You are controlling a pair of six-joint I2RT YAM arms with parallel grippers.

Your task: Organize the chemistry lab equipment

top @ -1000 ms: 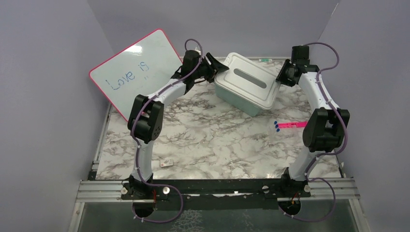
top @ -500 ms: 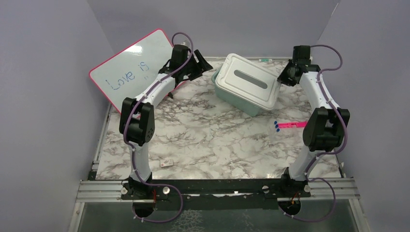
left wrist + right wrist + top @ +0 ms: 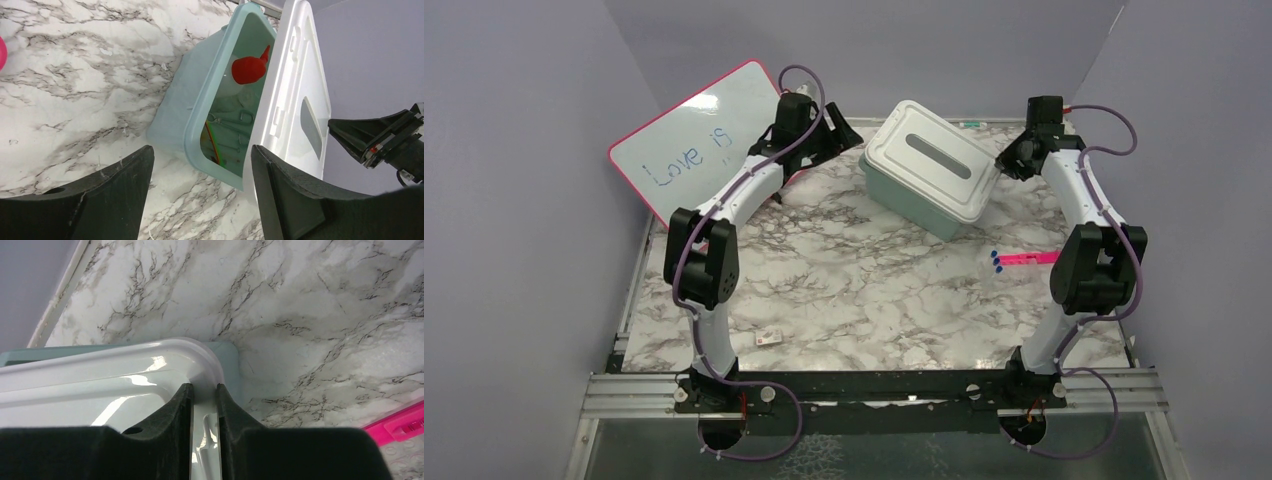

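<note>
On the marble table (image 3: 844,290) the teal box (image 3: 912,208) sits toward 1 o'clock. Its white lid (image 3: 934,165) is askew, with the 9 o'clock side raised. Through that gap the left wrist view shows a squeeze bottle (image 3: 248,67) with a red cap and metal forceps (image 3: 227,120) lying inside. A pink stick (image 3: 1021,259) lies apart on the table at 3 o'clock.

The step looks like handling the lid, though I cannot tell whether it is going on or coming off. Either way it wants a slow, level move. The hold is only a pinch on a thin corner rim, so a twist could slip it or drag the light box. Bracing the box wall at 9 o'clock would help.

The right gripper (image 3: 204,390) reaches in from 3 o'clock, its arm bent high at the elbow and its fingers nearly closed on the lid's corner. The left gripper (image 3: 200,155) hangs at 9 o'clock of the box, in front of the whiteboard (image 3: 694,150), fingers spread wide and holding nothing
</note>
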